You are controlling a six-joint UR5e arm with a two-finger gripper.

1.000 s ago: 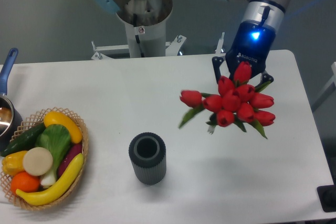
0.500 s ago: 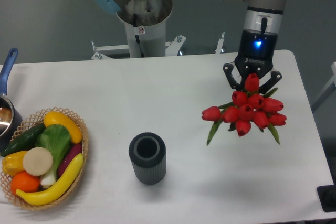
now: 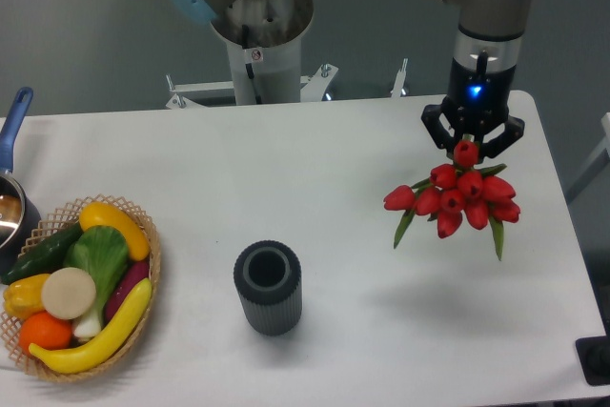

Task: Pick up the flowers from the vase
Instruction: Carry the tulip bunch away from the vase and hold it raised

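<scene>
The gripper is clamped on the flowers, which are held in the air right under it, buds facing the camera. Compared with a second ago, the bunch has been carried further right and is seen smaller. Well off to the gripper's lower left, the vase is left empty, and the basket further left is packed with fruit and veg.

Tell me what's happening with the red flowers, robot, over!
Tool shut on flowers, bunch in the air at the table's right side. Vase empty, standing apart to the left. Nothing in the way.
</scene>
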